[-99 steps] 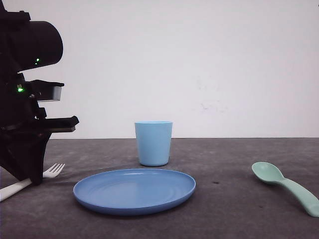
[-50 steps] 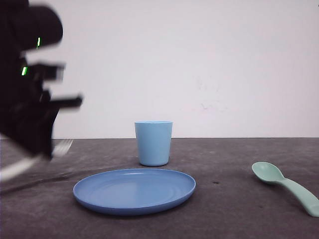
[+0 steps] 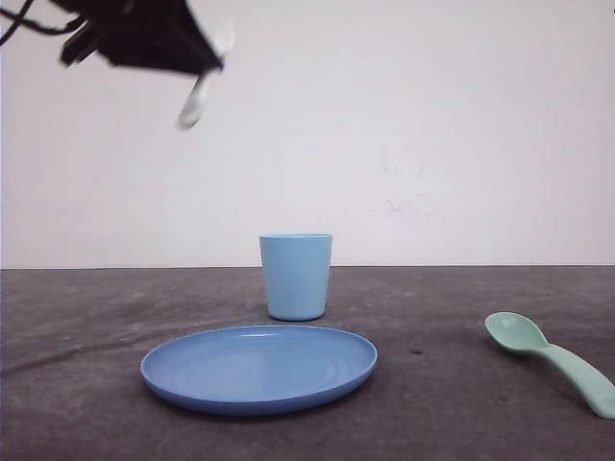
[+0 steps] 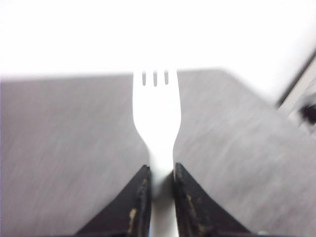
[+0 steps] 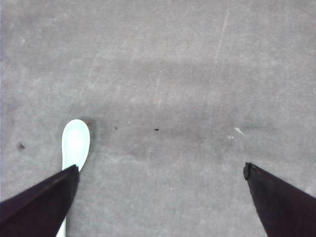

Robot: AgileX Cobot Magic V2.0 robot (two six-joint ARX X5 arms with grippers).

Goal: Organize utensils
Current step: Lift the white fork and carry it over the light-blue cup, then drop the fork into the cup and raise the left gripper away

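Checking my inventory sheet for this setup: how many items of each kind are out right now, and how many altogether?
Fork: 1, white, gripped in the left claw, raised above the table
Spoon: 1, mint green, lying on the table
Cup: 1, light blue, upright behind the plate
Plate: 1, blue
Total: 4

The fork (image 4: 156, 118) looks like smooth white plastic with a dull sheen. The spoon (image 3: 553, 358) is mint-green plastic, smooth and satin. The plate (image 3: 259, 367) and cup (image 3: 296, 277) are light blue plastic, the plate faintly glossy. The worktop (image 5: 173, 74) is dark grey, matt, scuffed and slightly mottled.
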